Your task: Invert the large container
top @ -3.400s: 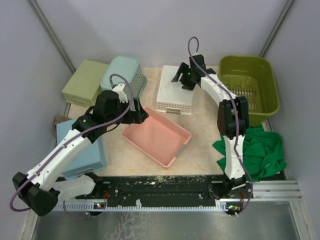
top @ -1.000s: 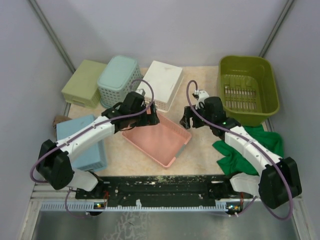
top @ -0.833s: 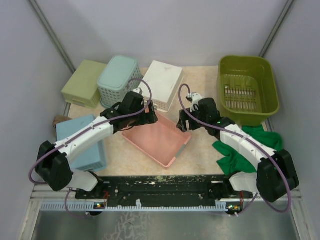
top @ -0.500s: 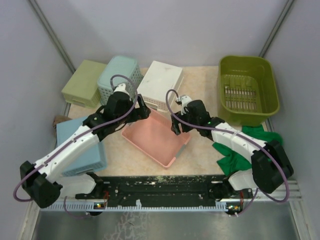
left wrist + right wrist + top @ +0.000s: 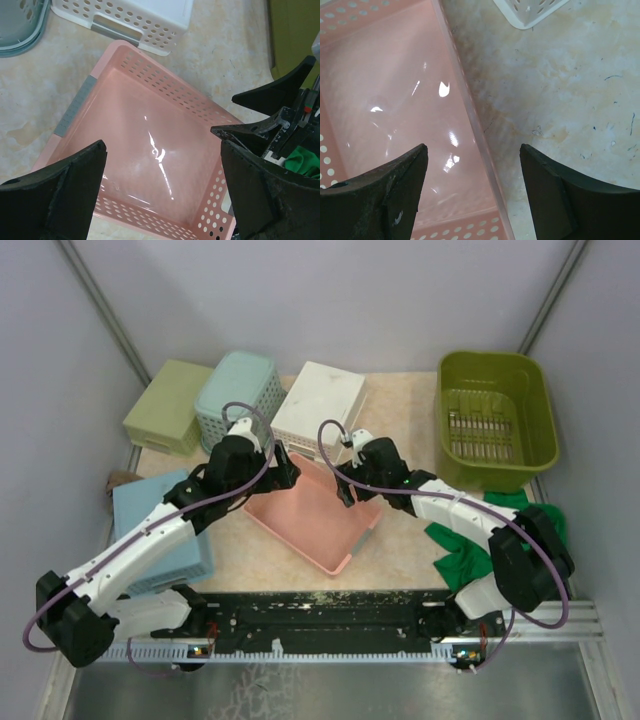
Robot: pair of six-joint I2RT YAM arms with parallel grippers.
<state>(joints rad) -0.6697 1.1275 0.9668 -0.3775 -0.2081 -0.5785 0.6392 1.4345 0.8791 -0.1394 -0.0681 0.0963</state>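
Observation:
The large container [image 5: 497,420], a deep olive-green tub, stands upright at the back right with its slotted base showing inside. A strip of it shows at the top right of the left wrist view [image 5: 295,35]. Both grippers are away from it, over the pink tray [image 5: 312,512]. My left gripper [image 5: 283,472] is open and empty above the tray's back left [image 5: 162,200]. My right gripper [image 5: 345,485] is open and empty, with its fingers either side of the tray's thin rim [image 5: 475,195].
An upturned white basket [image 5: 320,410] sits behind the pink tray. A teal lattice basket [image 5: 238,400] and a pale-green tray [image 5: 170,405] are at the back left. A blue box [image 5: 165,540] lies at the left and a green cloth [image 5: 500,540] at the right front.
The white basket has shifted slightly towards the teal basket. My right gripper has moved from over the white basket to the pink tray's far rim. The left gripper stays over the tray.

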